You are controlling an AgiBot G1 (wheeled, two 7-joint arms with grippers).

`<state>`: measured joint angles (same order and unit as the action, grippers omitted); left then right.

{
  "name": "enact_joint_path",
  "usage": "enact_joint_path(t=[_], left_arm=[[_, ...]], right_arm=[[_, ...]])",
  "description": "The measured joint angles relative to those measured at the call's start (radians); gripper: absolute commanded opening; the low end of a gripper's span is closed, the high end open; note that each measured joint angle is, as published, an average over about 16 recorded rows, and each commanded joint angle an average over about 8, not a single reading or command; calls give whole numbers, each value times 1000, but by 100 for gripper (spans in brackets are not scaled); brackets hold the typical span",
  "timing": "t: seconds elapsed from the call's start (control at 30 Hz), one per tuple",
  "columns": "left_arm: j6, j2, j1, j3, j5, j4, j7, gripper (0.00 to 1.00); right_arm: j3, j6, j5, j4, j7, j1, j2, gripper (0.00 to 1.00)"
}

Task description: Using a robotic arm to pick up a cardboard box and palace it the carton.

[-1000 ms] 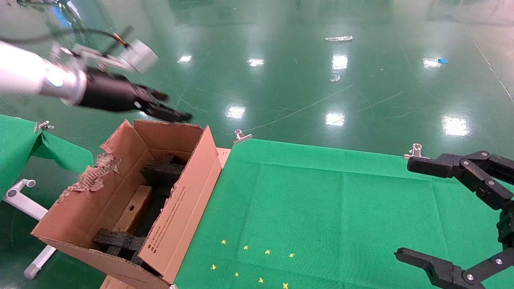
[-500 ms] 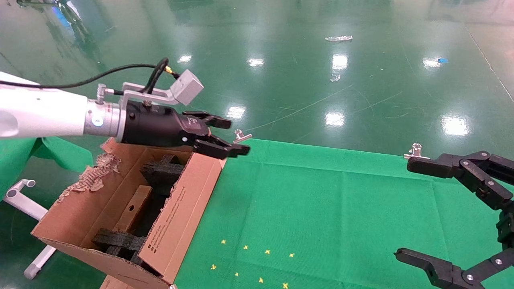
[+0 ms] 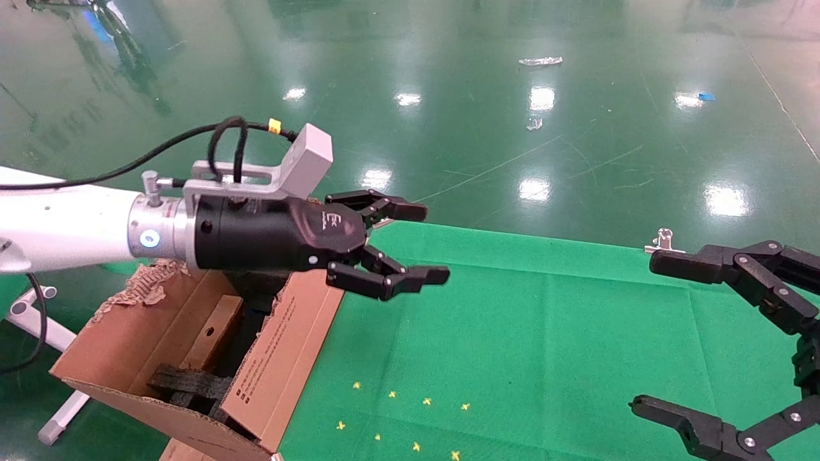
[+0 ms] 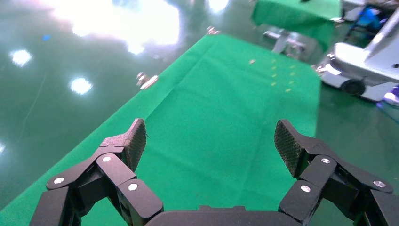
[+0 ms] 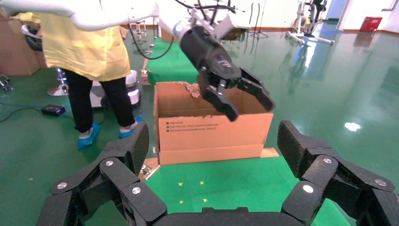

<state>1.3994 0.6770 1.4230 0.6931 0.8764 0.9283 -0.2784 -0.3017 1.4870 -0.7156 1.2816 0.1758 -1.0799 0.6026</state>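
Observation:
The large brown carton (image 3: 282, 358) stands at the green table's left end, flaps up, with black foam pieces (image 3: 192, 384) inside. The small reddish-brown cardboard box (image 3: 214, 333), showing a round hole, lies inside the carton beside the foam. My left gripper (image 3: 428, 243), on the white-sleeved arm, is open and empty. It hovers just past the carton's right flap, above the green cloth. The left wrist view shows only cloth between its fingers (image 4: 210, 136). The right wrist view shows the left gripper (image 5: 251, 109) above the carton (image 5: 211, 136). My right gripper (image 3: 644, 333) is open and empty at the table's right end.
The green cloth table (image 3: 544, 333) has small yellow marks (image 3: 403, 416) near its front and metal clips (image 3: 663, 240) on its far edge. A white tube frame (image 3: 38, 320) stands left of the carton. A person in yellow (image 5: 89, 47) stands left of the carton in the right wrist view.
My left gripper has swung from beyond the carton's far edge to the right and nearer, out over the green cloth, staying open. The right arm has not moved.

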Motion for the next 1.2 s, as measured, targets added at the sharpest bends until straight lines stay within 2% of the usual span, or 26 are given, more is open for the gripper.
enact_joint_path(t=[0.37,0.63,0.87,1.2], left_arm=[[57,-39,-208,-247,-87,213,54,100],[91,-62,-331,-393,-138,337,85,100],[103,-70,-373,-443,-157,380,94,100],[101,-69,-364,-431,-153,370,93,100]], right_arm=[[-1,0,0,0,0,0,0,100],[-1,0,1,0,0,0,0,100],[-1,-1,1,0,-1,0,0,100],[-1,-1,1,0,-1,0,0,100]])
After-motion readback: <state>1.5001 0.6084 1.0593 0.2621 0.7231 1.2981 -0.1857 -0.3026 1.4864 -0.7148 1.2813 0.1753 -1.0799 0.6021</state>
